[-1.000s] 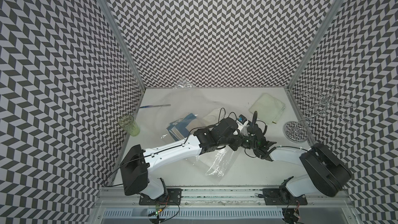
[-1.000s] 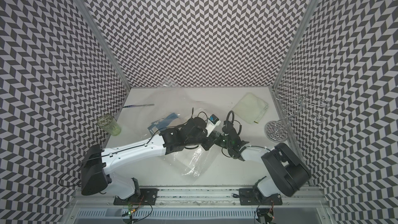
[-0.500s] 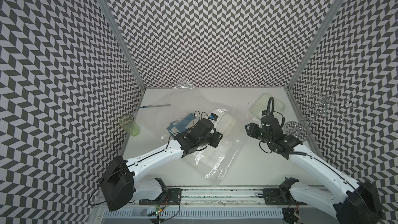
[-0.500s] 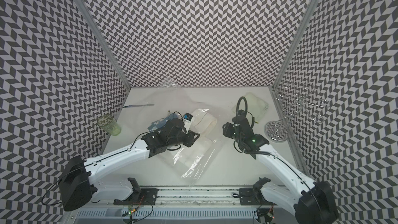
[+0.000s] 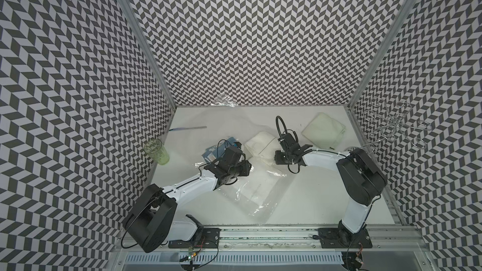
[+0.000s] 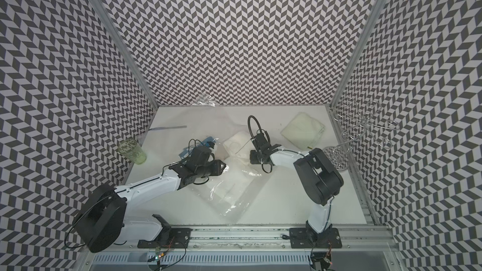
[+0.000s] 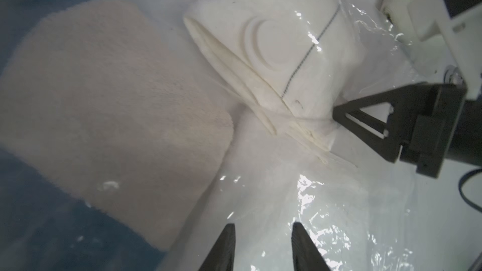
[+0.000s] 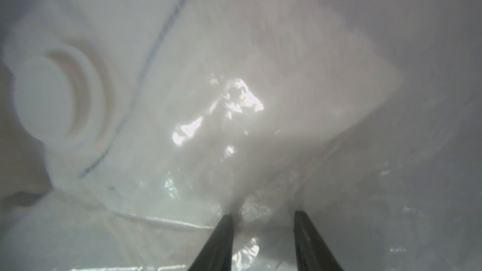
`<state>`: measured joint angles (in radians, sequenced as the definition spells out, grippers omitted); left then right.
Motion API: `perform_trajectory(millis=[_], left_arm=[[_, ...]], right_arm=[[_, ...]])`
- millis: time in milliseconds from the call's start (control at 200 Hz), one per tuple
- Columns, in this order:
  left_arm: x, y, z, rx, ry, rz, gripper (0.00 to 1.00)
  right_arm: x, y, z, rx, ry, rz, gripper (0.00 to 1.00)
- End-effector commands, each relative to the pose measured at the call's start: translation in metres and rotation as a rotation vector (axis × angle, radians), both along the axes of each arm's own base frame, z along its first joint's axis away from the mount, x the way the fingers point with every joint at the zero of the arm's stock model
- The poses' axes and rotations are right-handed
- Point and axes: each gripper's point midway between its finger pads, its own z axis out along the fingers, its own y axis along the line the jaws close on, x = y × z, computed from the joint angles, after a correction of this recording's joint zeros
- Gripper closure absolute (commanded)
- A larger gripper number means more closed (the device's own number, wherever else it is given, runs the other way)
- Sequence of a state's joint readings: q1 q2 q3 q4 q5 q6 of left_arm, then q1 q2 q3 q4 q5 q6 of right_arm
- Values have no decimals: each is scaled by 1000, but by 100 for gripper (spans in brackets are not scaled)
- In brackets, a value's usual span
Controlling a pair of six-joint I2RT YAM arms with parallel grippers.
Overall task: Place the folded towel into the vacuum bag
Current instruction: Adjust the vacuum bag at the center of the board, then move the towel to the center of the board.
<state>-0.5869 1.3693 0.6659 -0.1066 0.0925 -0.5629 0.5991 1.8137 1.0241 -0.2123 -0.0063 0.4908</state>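
Now the right gripper (image 8: 262,215), narrowed but parted like the left gripper (image 7: 263,226), is set against the crinkly transparent vacuum bag (image 5: 260,194) mid-worktop, the folded white towel (image 5: 262,139) seemingly bagged.

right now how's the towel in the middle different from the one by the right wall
The middle towel is covered by the vacuum bag, with the valve cap over it; the right-wall towel lies bare on the table. The middle towel sits between the left gripper and right gripper; the right-wall towel lies away from both. Both are pale and folded.
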Motion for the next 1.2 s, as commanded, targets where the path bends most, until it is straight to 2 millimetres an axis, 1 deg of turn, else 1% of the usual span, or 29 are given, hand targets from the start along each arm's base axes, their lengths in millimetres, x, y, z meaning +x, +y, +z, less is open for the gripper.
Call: perform_trajectory(millis=[0,110,165,215,255,285,331,366,406,451,496,526,581,666,741,786,826,836,866,916,926,946,987,1012,1037,1067,1107,1177,1197], left_arm=[[17,5,-5,-36,-1,31,61],[36,19,-16,-29,24,81,61],[47,28,-19,-15,25,111,61],[57,35,-20,-9,22,136,61],[65,41,-20,-11,23,154,61],[70,43,-19,-15,21,159,61],[77,43,-15,-15,13,158,61],[80,40,-10,-16,2,150,61],[81,37,-2,-21,-15,137,61],[81,34,8,-26,-35,121,61],[80,32,18,-17,-53,112,60],[78,31,26,-11,-67,105,60],[75,30,42,-4,-89,95,60],[66,24,65,-3,-132,76,58],[56,14,78,-14,-150,44,57],[50,6,83,-25,-158,16,57],[44,-3,87,-38,-158,-8,57],[42,-5,88,-43,-158,-16,57],[37,-12,89,-55,-156,-38,57],[30,-20,91,-71,-155,-68,57],[30,-21,93,-76,-157,-71,57],[27,-24,94,-81,-157,-81,57],[23,-28,95,-93,-156,-100,57],[21,-30,95,-99,-156,-108,57],[20,-31,96,-103,-158,-112,57],[19,-31,97,-106,-161,-113,57],[19,-32,97,-105,-166,-117,57],[20,-32,97,-100,-171,-123,57],[20,-32,96,-98,-170,-124,57]], right_arm=[[-38,22,-17,44,72,62,61],[-85,62,-31,98,159,140,61],[-103,84,-32,129,187,164,61],[-114,101,-27,165,197,172,61],[-117,113,-19,206,199,180,61],[-115,119,-12,231,197,182,61],[-108,121,1,243,179,184,60],[-99,116,12,230,159,183,59],[-86,105,27,208,121,174,57],[-72,89,50,190,66,168,53],[-53,64,71,160,12,133,49],[-42,45,82,127,-15,105,45],[-18,3,96,59,-70,21,38],[19,-63,101,-66,-145,-124,29],[53,-117,100,-219,-178,-274,22],[74,-143,99,-286,-190,-362,18],[92,-161,96,-304,-189,-426,17],[96,-165,92,-309,-177,-437,16],[110,-175,93,-304,-170,-474,15],[130,-187,85,-319,-145,-518,14],[134,-189,87,-319,-149,-525,14],[140,-192,79,-333,-134,-532,14],[155,-196,73,-344,-127,-544,13],[163,-196,70,-338,-125,-545,13],[169,-195,61,-342,-111,-536,13],[178,-194,59,-341,-109,-536,13],[186,-193,48,-349,-92,-532,13],[196,-192,28,-337,-59,-523,14],[196,-193,18,-334,-38,-522,15]])
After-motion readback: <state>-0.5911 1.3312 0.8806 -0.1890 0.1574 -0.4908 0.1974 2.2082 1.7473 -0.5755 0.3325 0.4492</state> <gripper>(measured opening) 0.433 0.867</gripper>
